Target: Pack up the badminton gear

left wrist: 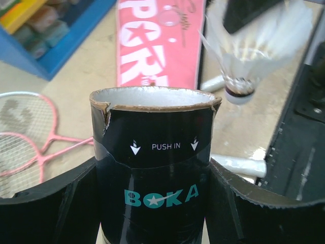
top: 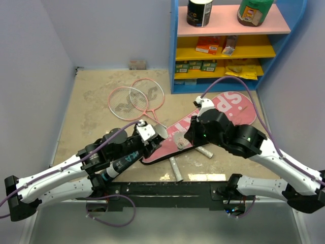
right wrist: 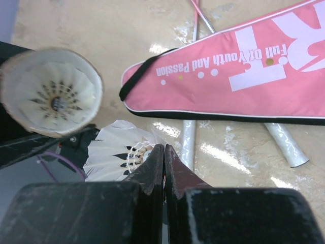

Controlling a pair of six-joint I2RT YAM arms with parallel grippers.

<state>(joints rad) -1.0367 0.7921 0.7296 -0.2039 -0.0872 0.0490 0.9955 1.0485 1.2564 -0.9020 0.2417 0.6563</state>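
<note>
My left gripper (top: pixel 144 140) (left wrist: pixel 152 175) is shut on the long black shuttle tube (top: pixel 127 158) (left wrist: pixel 152 162), lettered "BOKA", tilted with its open mouth toward the right arm. The right wrist view shows shuttlecocks inside the tube mouth (right wrist: pixel 51 91). My right gripper (top: pixel 187 136) (right wrist: pixel 164 148) is shut on a white feather shuttlecock (top: pixel 179 141) (right wrist: pixel 114 150) (left wrist: pixel 249 61), held just beside and above the mouth. The pink "SPORT" bag (top: pixel 213 119) (right wrist: pixel 244 76) (left wrist: pixel 157 46) lies flat under the right arm. Two pink rackets (top: pixel 134 99) (left wrist: pixel 25 134) lie crossed behind the left arm.
Two white cylinders (top: pixel 175 168) (top: pixel 204 151) lie on the table near the bag's narrow end. A blue shelf unit (top: pixel 228 51) with jars and boxes stands at the back right. A black rail (top: pixel 167 190) runs along the near edge. Walls close both sides.
</note>
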